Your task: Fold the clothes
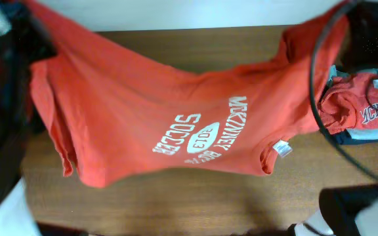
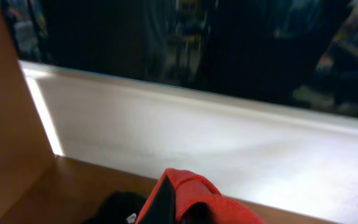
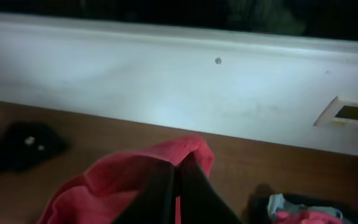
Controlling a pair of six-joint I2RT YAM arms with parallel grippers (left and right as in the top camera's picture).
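Note:
The orange-red T-shirt hangs spread above the wooden table, stretched between its top-left and top-right corners. Its white print faces up. My left gripper is shut on a bunched red edge of the T-shirt. In the right wrist view my right gripper is shut, with red T-shirt fabric pinched between its dark fingers. A black garment with small white marks lies on the table below, also seen as a dark heap at the left of the right wrist view.
A pile of other clothes, red and blue, sits at the table's right edge and shows as a small heap in the right wrist view. A black cable curves over that side. A white wall runs behind the table.

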